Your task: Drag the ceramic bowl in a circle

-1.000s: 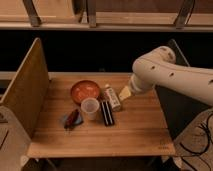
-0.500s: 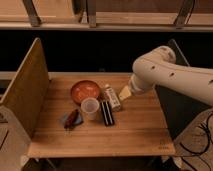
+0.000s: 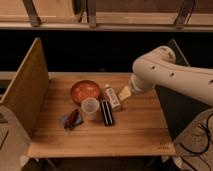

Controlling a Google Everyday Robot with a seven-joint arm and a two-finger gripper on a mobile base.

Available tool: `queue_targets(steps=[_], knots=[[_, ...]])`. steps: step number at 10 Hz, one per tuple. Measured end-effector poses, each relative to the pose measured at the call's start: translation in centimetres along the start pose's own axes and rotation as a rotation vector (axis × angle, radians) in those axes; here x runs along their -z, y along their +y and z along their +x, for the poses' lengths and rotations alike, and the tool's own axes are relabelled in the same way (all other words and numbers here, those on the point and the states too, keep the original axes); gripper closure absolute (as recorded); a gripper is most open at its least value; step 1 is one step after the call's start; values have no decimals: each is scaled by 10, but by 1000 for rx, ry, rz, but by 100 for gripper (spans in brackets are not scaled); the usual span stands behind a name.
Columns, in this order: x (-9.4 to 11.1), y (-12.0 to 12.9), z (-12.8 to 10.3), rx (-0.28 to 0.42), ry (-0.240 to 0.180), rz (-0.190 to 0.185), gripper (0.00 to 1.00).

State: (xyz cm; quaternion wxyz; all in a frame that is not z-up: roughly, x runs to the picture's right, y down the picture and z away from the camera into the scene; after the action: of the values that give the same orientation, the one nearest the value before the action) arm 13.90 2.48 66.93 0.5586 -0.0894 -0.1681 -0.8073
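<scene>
The ceramic bowl (image 3: 85,91) is round, shallow and orange-red with a pale speckled inside. It sits on the wooden table (image 3: 135,130), left of the middle and toward the back. My gripper (image 3: 124,93) hangs at the end of the white arm (image 3: 170,75), to the right of the bowl and apart from it, to the right of a small white carton (image 3: 113,97). A translucent white cup (image 3: 90,108) stands right in front of the bowl.
A dark flat bar (image 3: 107,113) lies beside the cup. A red and blue packet (image 3: 72,119) lies at the front left. A tall wooden panel (image 3: 26,89) stands along the table's left side. A dark panel (image 3: 177,107) stands at the right.
</scene>
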Motion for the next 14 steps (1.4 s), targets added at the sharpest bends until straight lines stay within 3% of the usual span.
queue_targets(steps=[5,7,10,12,14], knots=[[0,-1,7,26,10,3,20],[-3,-14,33,116,45,24,20],[-23,-52,105,326,119,75,20],[-30,-59,127,374,142,79,20],[-30,-56,126,371,141,76,20]])
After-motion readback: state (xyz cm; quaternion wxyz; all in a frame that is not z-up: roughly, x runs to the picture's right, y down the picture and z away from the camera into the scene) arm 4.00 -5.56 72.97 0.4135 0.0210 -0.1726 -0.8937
